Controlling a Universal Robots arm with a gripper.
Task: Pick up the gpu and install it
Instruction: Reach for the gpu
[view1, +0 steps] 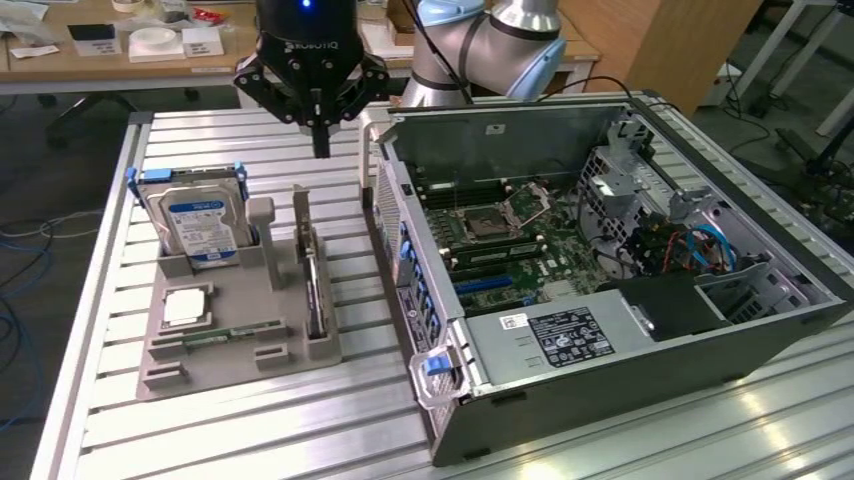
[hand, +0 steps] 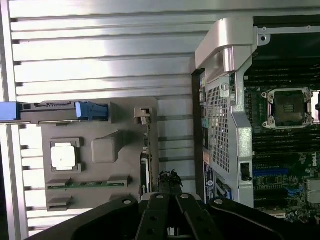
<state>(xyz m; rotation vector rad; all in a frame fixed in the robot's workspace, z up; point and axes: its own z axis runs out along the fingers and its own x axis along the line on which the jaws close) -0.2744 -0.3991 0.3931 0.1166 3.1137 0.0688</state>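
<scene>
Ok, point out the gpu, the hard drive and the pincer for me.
gpu (view1: 314, 285): exterior view, on the card's dark top edge.
hard drive (view1: 200, 225): exterior view, on its blue-white label.
pincer (view1: 320, 147): exterior view, between its closed fingertips.

Gpu (view1: 315, 290) stands in tray (view1: 238, 302) beside computer case (view1: 641, 388)

Hard drive (view1: 200, 225), open computer case (view1: 627, 385)

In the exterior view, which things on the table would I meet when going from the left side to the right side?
The hard drive → the gpu, standing on its edge → the open computer case.
</scene>
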